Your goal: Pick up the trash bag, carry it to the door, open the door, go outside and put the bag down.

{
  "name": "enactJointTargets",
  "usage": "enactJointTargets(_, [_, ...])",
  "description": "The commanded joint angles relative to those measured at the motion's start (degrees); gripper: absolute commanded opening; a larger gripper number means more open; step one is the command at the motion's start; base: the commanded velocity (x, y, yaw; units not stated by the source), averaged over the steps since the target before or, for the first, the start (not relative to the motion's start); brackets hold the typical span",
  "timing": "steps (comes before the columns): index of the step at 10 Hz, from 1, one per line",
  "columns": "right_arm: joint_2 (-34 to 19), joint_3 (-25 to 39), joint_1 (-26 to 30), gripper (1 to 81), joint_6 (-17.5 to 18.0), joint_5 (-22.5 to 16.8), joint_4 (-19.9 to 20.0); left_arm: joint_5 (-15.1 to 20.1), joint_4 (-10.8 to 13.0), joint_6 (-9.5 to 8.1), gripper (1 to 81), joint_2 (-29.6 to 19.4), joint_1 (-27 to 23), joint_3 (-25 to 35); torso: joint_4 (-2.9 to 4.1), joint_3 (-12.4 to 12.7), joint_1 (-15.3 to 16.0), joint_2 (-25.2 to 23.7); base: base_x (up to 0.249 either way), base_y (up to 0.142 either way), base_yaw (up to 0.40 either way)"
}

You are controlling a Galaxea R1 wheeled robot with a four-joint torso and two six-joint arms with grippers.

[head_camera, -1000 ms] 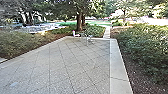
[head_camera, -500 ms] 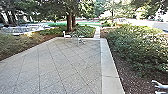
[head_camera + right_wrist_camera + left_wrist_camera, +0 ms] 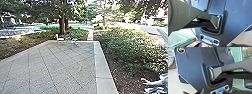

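Note:
At the lower right of the head view, a pale, branching thing stands outside. Two dark fingertips of my left gripper [image 3: 193, 92] stand apart at the picture's edge in the left wrist view. That view also holds a whitish, crumpled-looking patch [image 3: 170, 57]; I cannot tell if it is the trash bag or plants. Pale green glass with a frame, door or window, appears in the left wrist view [image 3: 239, 56] and the right wrist view [image 3: 178, 38].
Paved yard [image 3: 57, 70] stretches ahead, with a light concrete border [image 3: 102, 66] on its right. Beyond that border grow dense bushes [image 3: 122, 47]. A white chair [image 3: 59, 38] and a small table [image 3: 74, 40] stand at the far edge, near tree trunks [image 3: 61, 25].
The head camera has turned to the right, showing more of the bushes. A pale, branching thing outside has come into the head view from its right side.

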Motion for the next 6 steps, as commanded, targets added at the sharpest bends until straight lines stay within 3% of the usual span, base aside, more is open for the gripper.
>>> enactJointTargets(1, [0.54, 0.16, 1.84, 81.1, 0.09, -3.99, -0.23, 3.39, -0.48, 0.38, 81.1, 0.48, -1.69, -0.05, 0.0, -0.02, 0.02, 0.0, 0.0, 0.0, 0.0])
enactJointTargets(3, [3.08, -3.0, 1.13, 81.1, 0.09, -1.01, -0.41, -5.39, -0.92, -0.76, 81.1, 2.32, -1.25, -1.72, 0.0, 0.35, -0.05, -0.04, 0.0, 0.0, 0.0])
enactJointTargets(6, [8.1, -13.9, 1.31, 81.1, 0.0, 6.2, -0.58, -12.96, -1.54, -1.11, 81.1, 4.96, -1.42, -2.33, -0.02, 0.28, -0.07, -0.06, 0.0, 0.0, 0.0])
